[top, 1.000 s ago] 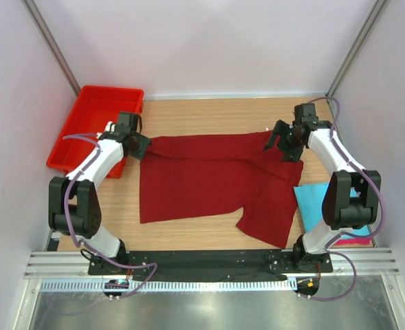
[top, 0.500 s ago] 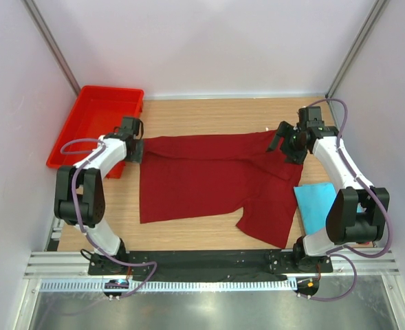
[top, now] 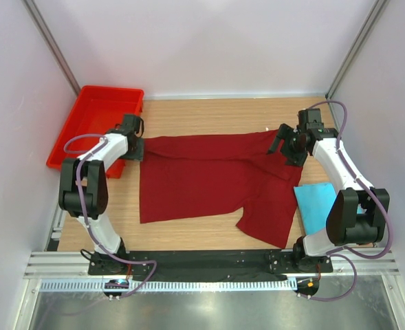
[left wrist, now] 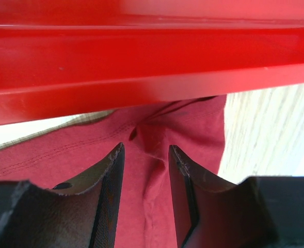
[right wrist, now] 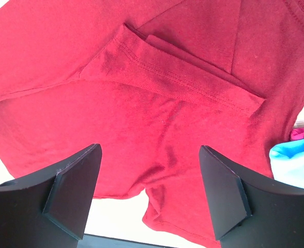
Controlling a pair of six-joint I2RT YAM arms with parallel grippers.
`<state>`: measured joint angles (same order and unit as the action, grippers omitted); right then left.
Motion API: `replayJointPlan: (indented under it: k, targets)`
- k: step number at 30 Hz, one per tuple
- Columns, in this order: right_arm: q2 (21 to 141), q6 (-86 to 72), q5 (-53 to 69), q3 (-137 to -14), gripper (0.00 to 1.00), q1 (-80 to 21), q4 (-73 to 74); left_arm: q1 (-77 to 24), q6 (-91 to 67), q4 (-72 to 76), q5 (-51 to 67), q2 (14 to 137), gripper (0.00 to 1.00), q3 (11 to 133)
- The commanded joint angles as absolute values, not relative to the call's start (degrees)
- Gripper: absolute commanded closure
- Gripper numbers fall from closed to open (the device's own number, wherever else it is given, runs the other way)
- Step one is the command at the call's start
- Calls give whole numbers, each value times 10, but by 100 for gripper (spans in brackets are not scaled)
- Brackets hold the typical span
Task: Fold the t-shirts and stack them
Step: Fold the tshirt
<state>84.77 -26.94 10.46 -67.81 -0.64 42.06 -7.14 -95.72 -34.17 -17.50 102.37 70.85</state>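
Lying spread over the middle of the desk (top: 209,113) is the maroon t-shirt (top: 209,179), mostly flat, with one flap reaching toward the near edge on the right side and creases where it meets the main panel. Left tool (top: 136,146) sits at the shirt's far left corner, right beside the red tray (top: 92,117), which occupies the far left corner of the desk. In the left wrist view the left tool (left wrist: 145,150) has its fingers (left wrist: 110,175) partly spread with a narrow gap; maroon cloth (left wrist: 182,124) shows through the gap, bunched into a small pucker just past the tips, nothing pinched between them. The tray wall (left wrist: 141,51) fills the top of that view, close above the cloth. Right tool (top: 280,146) is at the shirt's far right corner, over the cloth. In the right wrist view the right tool (right wrist: 150,152) is spread wide, both fingers (right wrist: 74,191) well apart above the maroon fabric (right wrist: 141,103), empty; a sleeve with a stitched hem lies folded over the body there. The turquoise t-shirt (top: 315,203) lies folded flat at the right edge of the desk, just beside the maroon flap, partly hidden by the right arm. The wrist view shows turquoise (right wrist: 296,160) with a sliver of the pink t-shirt (right wrist: 302,133) touching it.
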Motion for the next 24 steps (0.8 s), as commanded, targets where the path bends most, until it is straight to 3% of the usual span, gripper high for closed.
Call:
replayJointPlan:
  k: [1, 9, 24]
  targets:
    - [821, -263, 102, -676, 18, -7, 410, -68, -973, -365, -185, 1030, 60, 734]
    - [824, -260, 100, -671, 18, -8, 406, -67, -976, -381, -173, 1048, 62, 752]
    - [844, -258, 87, -690, 17, -7, 405, -67, -980, -374, -168, 1064, 78, 747]
